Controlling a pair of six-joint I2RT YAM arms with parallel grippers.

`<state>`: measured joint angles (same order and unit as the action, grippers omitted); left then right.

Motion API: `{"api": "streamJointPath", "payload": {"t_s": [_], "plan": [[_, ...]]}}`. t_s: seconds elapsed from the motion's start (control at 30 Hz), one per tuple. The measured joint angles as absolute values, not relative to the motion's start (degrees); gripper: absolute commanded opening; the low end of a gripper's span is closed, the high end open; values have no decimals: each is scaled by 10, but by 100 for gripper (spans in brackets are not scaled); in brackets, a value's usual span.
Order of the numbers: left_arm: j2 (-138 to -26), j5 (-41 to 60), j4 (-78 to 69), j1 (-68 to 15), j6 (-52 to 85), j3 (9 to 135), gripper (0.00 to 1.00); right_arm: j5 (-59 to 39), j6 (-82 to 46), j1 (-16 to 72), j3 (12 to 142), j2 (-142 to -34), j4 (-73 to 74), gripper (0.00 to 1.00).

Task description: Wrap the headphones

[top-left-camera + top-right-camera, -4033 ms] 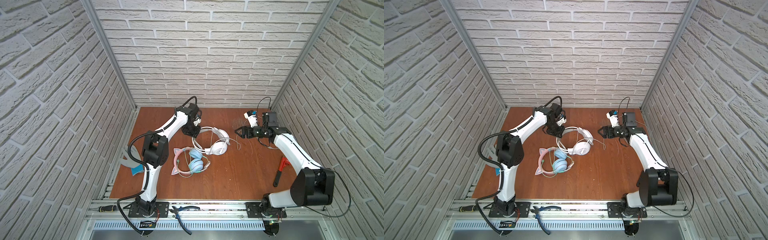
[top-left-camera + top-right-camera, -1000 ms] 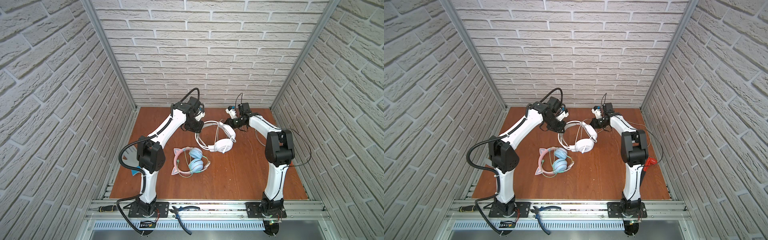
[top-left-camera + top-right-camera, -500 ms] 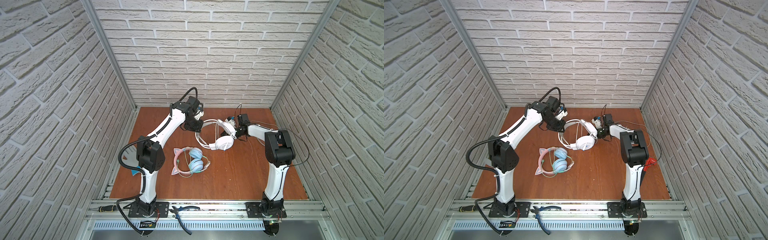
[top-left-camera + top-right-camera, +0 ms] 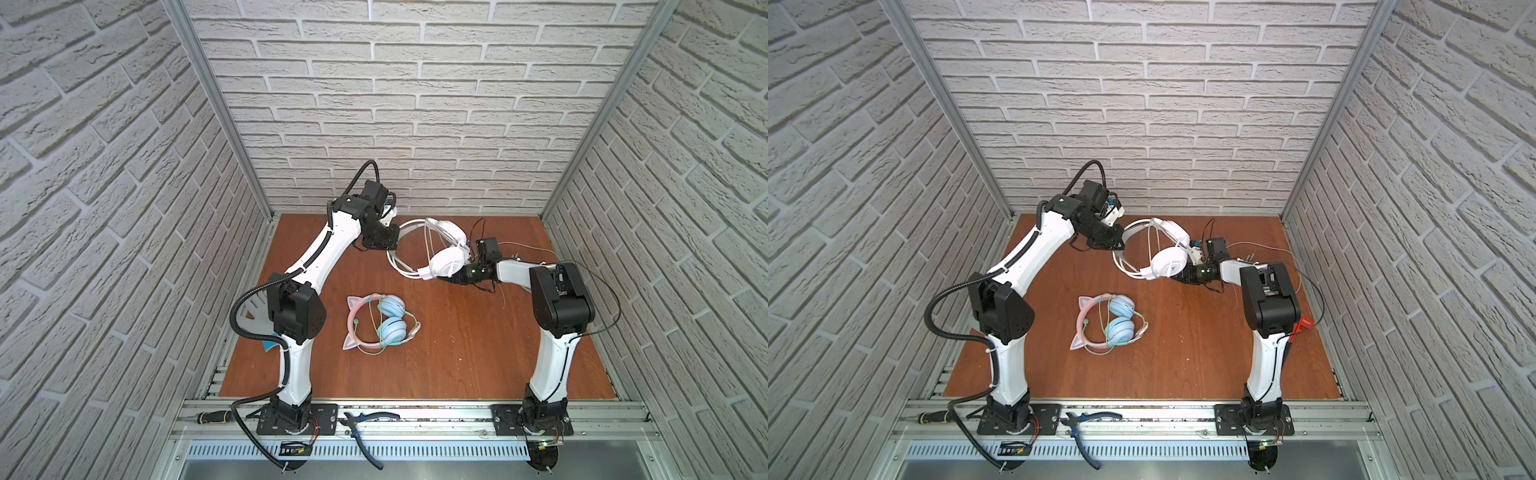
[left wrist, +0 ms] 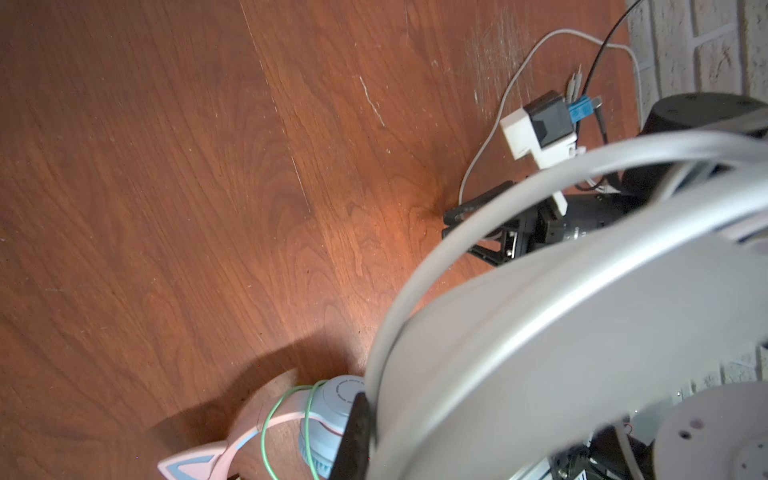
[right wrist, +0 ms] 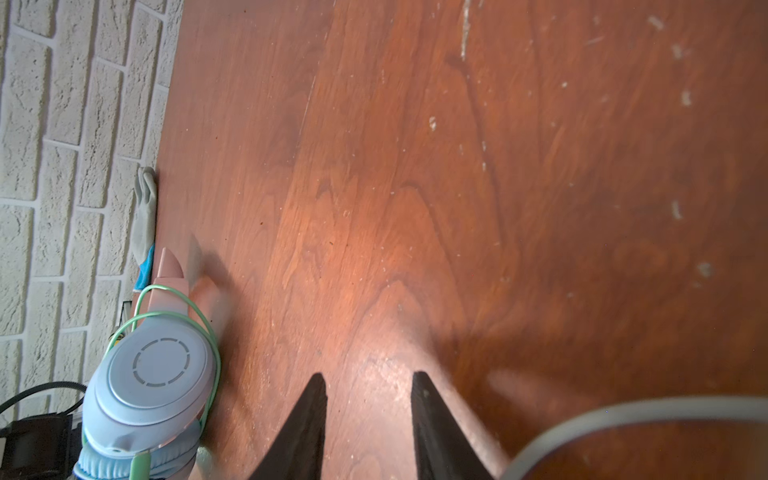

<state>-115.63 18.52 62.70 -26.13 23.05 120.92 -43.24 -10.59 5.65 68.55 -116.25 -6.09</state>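
Your left gripper [image 4: 385, 246] is clamping fully down on the headband of the large, all-white plastic over-ear headphones [image 4: 446, 262]. It is holding them up by that band over the brown wooden table [image 4: 457, 353], near the back edge and about midway along it. In both top views the white headphones [image 4: 1169, 262] are hanging tilted, with the lower ear cup pointing toward the right arm. Loops of thin white cable [image 4: 428, 243] are running over the band. In the left wrist view the band is filling much of the frame, blurred.

Your right gripper [image 6: 368, 378] is standing partly open, its two black jaws apart with only bare table showing between them, so it is gripping nothing. In a top view the right gripper [image 4: 457, 277] is sitting low, just beside the lower white ear cup. Whether it is touching the cup, I cannot tell.

The smaller cat-ear headphones [image 4: 392, 328], with a pink band, light-blue cups and a greenish cable, are lying flat near the middle of the table, toward the left arm. They are lying well apart from both grippers, and their cable is curling around the cups.
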Motion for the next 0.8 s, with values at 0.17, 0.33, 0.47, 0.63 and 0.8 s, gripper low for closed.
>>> {"api": "streamJointPath", "payload": {"t_s": [0.17, 0.33, 0.47, 0.63, 0.8], "plan": [[-1157, 185, 613, -252, 256, 1209, 0, -436, -105, 66, 674, -1161, -54, 37], [-1160, 185, 600, -244, 273, 1209, 0, -440, -99, 78, 658, -1161, -58, 37], [-1167, 185, 594, -239, 284, 1214, 0, -443, -91, 84, 652, -1157, -58, 37], [-1177, 184, 585, -233, 294, 1231, 0, -444, -75, 94, 644, -1141, -77, 37], [-1187, 177, 579, -226, 306, 1237, 0, -444, -60, 98, 642, -1132, -98, 36]]}}
